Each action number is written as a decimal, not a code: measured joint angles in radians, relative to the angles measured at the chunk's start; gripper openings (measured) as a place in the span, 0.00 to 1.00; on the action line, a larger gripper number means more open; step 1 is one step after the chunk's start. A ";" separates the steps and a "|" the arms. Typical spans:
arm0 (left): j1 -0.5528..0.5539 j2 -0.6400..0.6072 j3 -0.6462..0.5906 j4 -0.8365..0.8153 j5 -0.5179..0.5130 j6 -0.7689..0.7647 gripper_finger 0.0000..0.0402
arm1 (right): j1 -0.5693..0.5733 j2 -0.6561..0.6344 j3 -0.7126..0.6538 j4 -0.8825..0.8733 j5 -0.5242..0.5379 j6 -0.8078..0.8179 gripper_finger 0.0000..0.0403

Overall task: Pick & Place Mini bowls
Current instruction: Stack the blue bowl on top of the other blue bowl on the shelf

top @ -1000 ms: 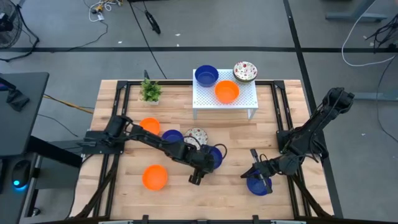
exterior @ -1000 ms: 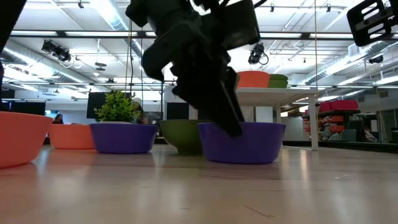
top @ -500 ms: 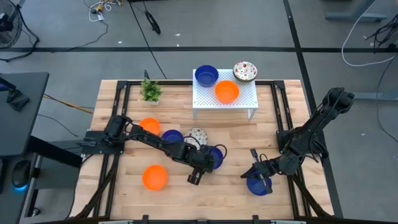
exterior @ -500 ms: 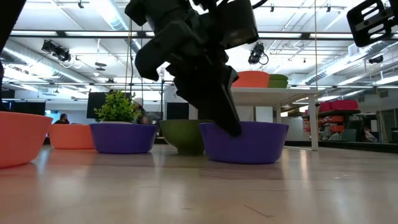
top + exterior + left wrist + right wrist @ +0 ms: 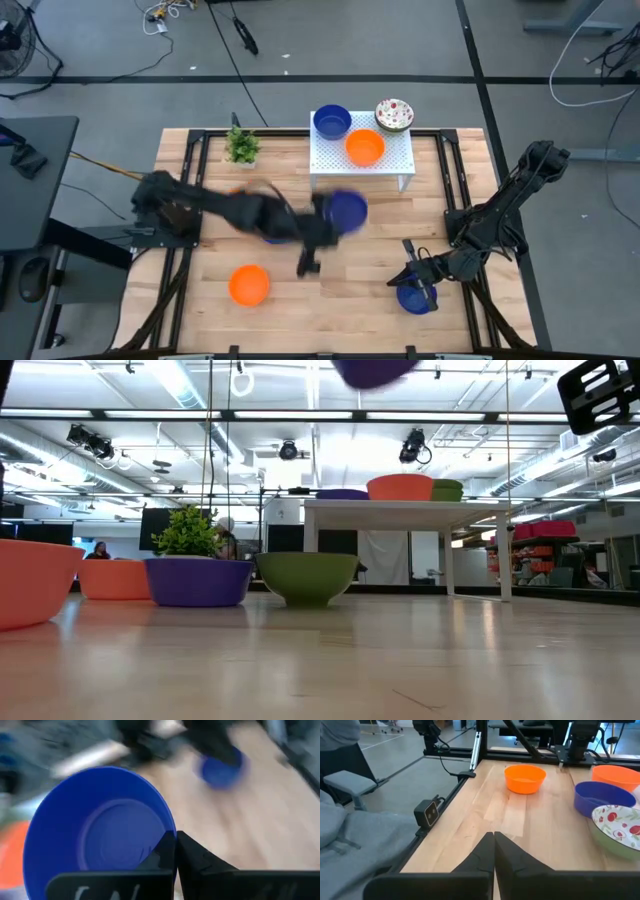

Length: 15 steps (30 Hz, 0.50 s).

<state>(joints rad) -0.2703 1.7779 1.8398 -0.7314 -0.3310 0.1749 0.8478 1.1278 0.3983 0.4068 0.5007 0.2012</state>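
Observation:
My left gripper point(image 5: 176, 842) is shut on a glossy blue mini bowl point(image 5: 347, 210), held high above the table's middle, just in front of the white stand point(image 5: 400, 165). Only the bowl's underside point(image 5: 375, 370) shows in the low view. My right gripper point(image 5: 420, 285) is shut and waits well above the table at the near right, over another blue bowl point(image 5: 411, 299) that rests on the wood. A blue point(image 5: 332, 122), an orange point(image 5: 364, 148) and a speckled bowl point(image 5: 394, 115) stand on the stand. An orange bowl point(image 5: 249, 285) rests near the front left. My left gripper pinches the blue bowl's rim point(image 5: 169, 831) between its two fingers, one finger over the inside wall and the other outside it. The bowl is lifted clear of the table. My right gripper hangs over the blue bowl at the near right; it does not touch it.
A small green potted plant point(image 5: 242, 147) stands at the far left. An orange point(image 5: 115, 578), a blue point(image 5: 198, 581) and a speckled bowl point(image 5: 620, 832) stand together left of the middle, under my blurred left arm. Bare wood lies at the near middle.
My left gripper has shut on the rim of the blue bowl near the table's middle. It has then swung quickly up and toward the far edge, toward the stand. The bowl has been lifted clear of the table.

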 joint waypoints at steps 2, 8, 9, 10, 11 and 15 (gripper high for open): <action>0.070 -0.018 0.070 -0.015 -0.017 0.021 0.01 | 0.000 0.000 0.000 0.000 0.000 -0.001 0.02; 0.363 0.000 0.176 0.002 0.150 0.069 0.01 | 0.000 0.000 0.001 0.004 0.007 -0.011 0.02; 0.407 0.009 0.176 0.012 0.173 0.072 0.01 | 0.000 0.000 0.001 0.004 0.007 -0.015 0.02; 0.448 0.020 0.175 0.006 0.191 0.073 0.01 | 0.000 0.000 0.001 0.005 0.008 -0.018 0.02; 0.485 0.034 0.175 0.002 0.206 0.074 0.01 | 0.000 0.000 0.001 0.004 0.008 -0.019 0.02; 0.599 0.093 0.175 -0.005 0.279 0.100 0.01 | 0.000 0.000 0.001 0.000 0.008 -0.026 0.02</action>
<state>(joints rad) 0.3285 1.8712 2.0144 -0.7369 -0.0518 0.2745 0.8478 1.1278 0.3988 0.4072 0.5087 0.1749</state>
